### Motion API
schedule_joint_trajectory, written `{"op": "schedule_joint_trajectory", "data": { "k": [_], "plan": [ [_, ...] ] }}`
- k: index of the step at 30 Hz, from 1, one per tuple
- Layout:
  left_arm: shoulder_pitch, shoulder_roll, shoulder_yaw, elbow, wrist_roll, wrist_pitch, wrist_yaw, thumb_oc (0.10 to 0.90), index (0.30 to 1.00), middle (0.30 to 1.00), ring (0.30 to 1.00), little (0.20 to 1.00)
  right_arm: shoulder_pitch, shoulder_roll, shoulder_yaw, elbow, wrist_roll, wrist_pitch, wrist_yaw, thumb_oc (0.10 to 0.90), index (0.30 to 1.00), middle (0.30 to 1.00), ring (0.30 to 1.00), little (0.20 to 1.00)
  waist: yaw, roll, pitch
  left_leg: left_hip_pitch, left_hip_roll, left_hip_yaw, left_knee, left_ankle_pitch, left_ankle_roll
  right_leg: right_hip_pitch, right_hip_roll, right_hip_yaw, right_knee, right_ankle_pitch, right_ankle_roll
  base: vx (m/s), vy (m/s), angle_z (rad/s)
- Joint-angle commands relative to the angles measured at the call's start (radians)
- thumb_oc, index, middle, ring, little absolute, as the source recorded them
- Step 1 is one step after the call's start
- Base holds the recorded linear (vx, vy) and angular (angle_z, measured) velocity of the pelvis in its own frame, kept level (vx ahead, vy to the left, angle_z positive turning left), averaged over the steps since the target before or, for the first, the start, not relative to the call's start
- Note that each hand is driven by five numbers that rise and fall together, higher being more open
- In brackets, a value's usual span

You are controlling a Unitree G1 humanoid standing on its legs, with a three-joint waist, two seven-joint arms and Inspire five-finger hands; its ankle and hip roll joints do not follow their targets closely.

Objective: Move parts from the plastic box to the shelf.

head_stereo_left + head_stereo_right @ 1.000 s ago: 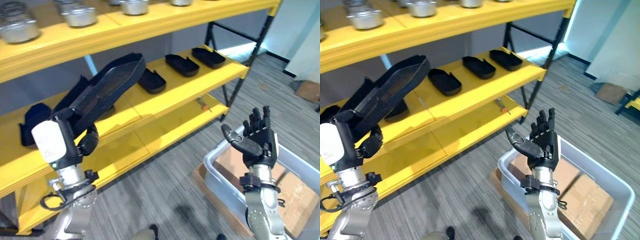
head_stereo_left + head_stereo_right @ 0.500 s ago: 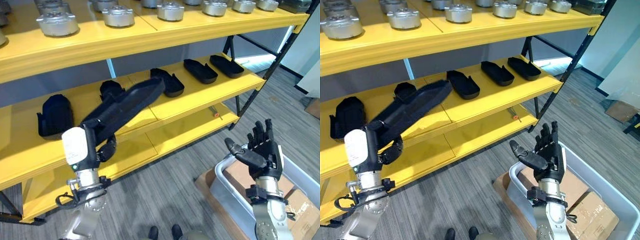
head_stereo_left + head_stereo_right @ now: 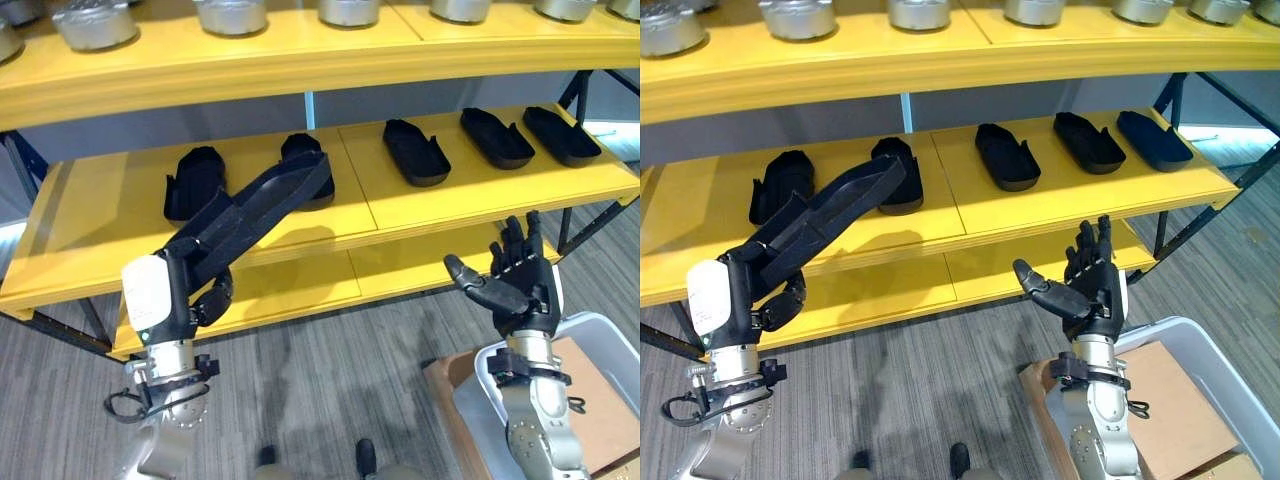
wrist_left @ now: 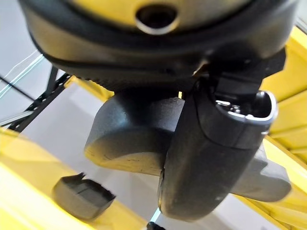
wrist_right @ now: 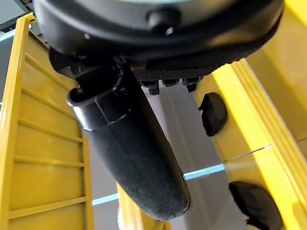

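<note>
The left robot hand curls its fingers and white-covered thumb round the near end of a long black part, which slants up toward 2 o'clock with its far tip over the middle level of the yellow shelf. On that level lie 5 more black parts: 1 at the far left, 1 just behind the held part's tip, and 3 toward 2 o'clock. The right robot hand stands upright with fingers straight and spread, thumb out to 9 o'clock, holding nothing. Below it the grey plastic box sits on the floor (cardboard shows inside). The eye views show round metal parts on the top level. The left wrist view shows, past the thumb, the held part's rounded underside. The right wrist view shows 2 shelved parts beyond its thumb.
</note>
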Motion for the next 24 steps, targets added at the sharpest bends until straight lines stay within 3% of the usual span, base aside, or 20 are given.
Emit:
{"op": "schedule_joint_trajectory", "data": {
  "k": [1, 3, 5, 7, 9, 12, 13, 16, 17, 18, 19, 20, 21, 22, 24],
  "plan": [
    [-0.084, 0.009, 0.042, -0.138, -0.007, -0.077, 0.068, 0.4, 0.3, 0.3, 0.3, 0.3, 0.005, -0.053, -0.031, -0.102, -0.013, -0.116, 0.011, 0.9, 1.0, 1.0, 1.0, 1.0, -0.032, 0.048, -0.112, 0.007, -0.044, 0.073, -0.095, 0.15, -0.001, 0.028, -0.071, 0.01, 0.021, -0.07, 0.089, 0.15, 0.322, 0.02],
    [-0.111, 0.021, 0.015, -0.145, 0.001, -0.084, 0.055, 0.4, 0.3, 0.3, 0.3, 0.3, 0.007, -0.046, -0.03, -0.114, -0.021, -0.114, 0.013, 0.9, 1.0, 1.0, 1.0, 1.0, -0.03, 0.054, -0.122, 0.0, -0.083, 0.072, -0.083, 0.135, -0.001, 0.041, -0.115, -0.001, 0.019, -0.052, 0.108, 0.14, 0.345, -0.14],
    [-0.127, 0.039, 0.003, -0.149, 0.005, -0.077, 0.058, 0.4, 0.3, 0.3, 0.3, 0.3, -0.018, -0.022, 0.008, -0.117, -0.029, -0.098, 0.021, 0.9, 1.0, 1.0, 1.0, 1.0, -0.009, 0.039, -0.122, -0.012, -0.161, 0.065, -0.024, 0.064, 0.04, 0.057, -0.192, 0.005, 0.014, -0.015, 0.138, 0.21, 0.424, 0.08],
    [-0.135, 0.052, 0.004, -0.148, 0.01, -0.07, 0.056, 0.4, 0.3, 0.3, 0.3, 0.3, -0.024, -0.013, 0.023, -0.115, -0.037, -0.087, 0.022, 0.9, 1.0, 1.0, 1.0, 1.0, 0.004, 0.028, -0.128, -0.018, -0.204, 0.078, 0.007, 0.02, 0.061, 0.059, -0.236, 0.002, 0.012, 0.007, 0.158, 0.15, 0.295, 0.35],
    [-0.14, 0.062, 0.015, -0.157, 0.009, -0.064, 0.064, 0.4, 0.3, 0.3, 0.3, 0.3, -0.026, 0.006, 0.033, -0.116, -0.041, -0.077, 0.025, 0.9, 1.0, 1.0, 1.0, 1.0, 0.013, 0.013, -0.137, -0.036, -0.253, 0.09, 0.039, -0.015, 0.087, 0.047, -0.291, 0.001, 0.009, 0.071, 0.18, 0.1, 0.306, -0.03],
    [-0.146, 0.072, 0.02, -0.156, 0.02, -0.056, 0.079, 0.4, 0.3, 0.3, 0.3, 0.3, -0.04, 0.016, 0.044, -0.106, -0.05, -0.073, 0.018, 0.9, 1.0, 1.0, 1.0, 1.0, 0.022, 0.006, -0.145, -0.05, -0.29, 0.101, 0.058, -0.041, 0.11, 0.022, -0.326, 0.002, 0.012, 0.112, 0.192, 0.06, 0.246, 0.0],
    [-0.143, 0.072, 0.027, -0.159, 0.018, -0.053, 0.087, 0.4, 0.3, 0.3, 0.3, 0.3, -0.05, 0.024, 0.057, -0.1, -0.061, -0.07, 0.013, 0.9, 1.0, 1.0, 1.0, 1.0, 0.035, 0.007, -0.142, -0.049, -0.323, 0.107, 0.067, -0.063, 0.133, 0.002, -0.354, -0.016, 0.037, 0.151, 0.186, 0.07, 0.278, 0.01],
    [-0.141, 0.064, 0.029, -0.164, 0.007, -0.053, 0.091, 0.4, 0.3, 0.3, 0.3, 0.3, -0.058, 0.028, 0.071, -0.097, -0.073, -0.073, 0.006, 0.9, 1.0, 1.0, 1.0, 1.0, 0.047, 0.01, -0.134, -0.038, -0.345, 0.119, 0.059, -0.071, 0.155, -0.038, -0.373, -0.05, 0.101, 0.193, 0.173, 0.04, 0.239, -0.16],
    [-0.142, 0.063, 0.027, -0.164, 0.002, -0.052, 0.092, 0.4, 0.3, 0.3, 0.3, 0.3, -0.059, 0.033, 0.081, -0.098, -0.069, -0.075, 0.005, 0.9, 1.0, 1.0, 1.0, 1.0, 0.049, 0.015, -0.127, -0.029, -0.351, 0.119, 0.051, -0.071, 0.162, -0.049, -0.367, -0.073, 0.127, 0.188, 0.163, 0.04, 0.241, -0.11],
    [-0.145, 0.059, 0.013, -0.165, -0.002, -0.055, 0.089, 0.4, 0.3, 0.3, 0.3, 0.3, -0.057, 0.029, 0.089, -0.101, -0.063, -0.079, 0.01, 0.9, 1.0, 1.0, 1.0, 1.0, 0.032, 0.024, -0.108, -0.012, -0.362, 0.114, 0.041, -0.073, 0.176, -0.074, -0.3, -0.067, 0.191, 0.151, 0.144, 0.09, 0.297, -0.02],
    [-0.147, 0.057, 0.005, -0.159, -0.007, -0.06, 0.078, 0.4, 0.3, 0.3, 0.3, 0.3, -0.042, 0.026, 0.086, -0.107, -0.055, -0.081, 0.019, 0.9, 1.0, 1.0, 1.0, 1.0, 0.013, 0.033, -0.104, 0.0, -0.365, 0.101, 0.028, -0.068, 0.179, -0.089, -0.222, -0.022, 0.188, 0.072, 0.129, 0.08, 0.206, -0.04],
    [-0.147, 0.057, 0.005, -0.158, -0.008, -0.06, 0.078, 0.4, 0.3, 0.3, 0.3, 0.3, -0.042, 0.025, 0.086, -0.108, -0.054, -0.08, 0.02, 0.9, 1.0, 1.0, 1.0, 1.0, 0.014, 0.035, -0.106, -0.001, -0.362, 0.101, 0.025, -0.063, 0.177, -0.094, -0.219, -0.021, 0.191, 0.073, 0.126, 0.14, 0.154, -0.21],
    [-0.144, 0.052, -0.004, -0.153, -0.013, -0.067, 0.062, 0.4, 0.3, 0.3, 0.3, 0.3, -0.03, 0.008, 0.076, -0.111, -0.04, -0.084, 0.03, 0.9, 1.0, 1.0, 1.0, 1.0, -0.011, 0.038, -0.099, 0.023, -0.371, 0.092, 0.008, -0.061, 0.182, -0.133, -0.106, 0.023, 0.174, 0.005, 0.104, 0.09, 0.09, 0.09],
    [-0.144, 0.051, -0.004, -0.153, -0.014, -0.067, 0.062, 0.4, 0.3, 0.3, 0.3, 0.3, -0.03, 0.007, 0.076, -0.112, -0.039, -0.084, 0.031, 0.9, 1.0, 1.0, 1.0, 1.0, -0.009, 0.039, -0.099, 0.025, -0.368, 0.094, 0.005, -0.061, 0.181, -0.134, -0.103, 0.025, 0.177, 0.003, 0.102, 0.14, 0.129, 0.13],
    [-0.131, 0.046, -0.009, -0.149, -0.01, -0.06, 0.034, 0.4, 0.3, 0.3, 0.3, 0.3, -0.013, -0.007, 0.066, -0.115, -0.019, -0.088, 0.036, 0.9, 1.0, 1.0, 1.0, 1.0, -0.027, 0.031, -0.093, 0.063, -0.388, 0.094, -0.031, -0.064, 0.182, -0.156, -0.03, 0.012, 0.084, 0.03, 0.08, 0.16, 0.025, 0.2]
  ]
}}
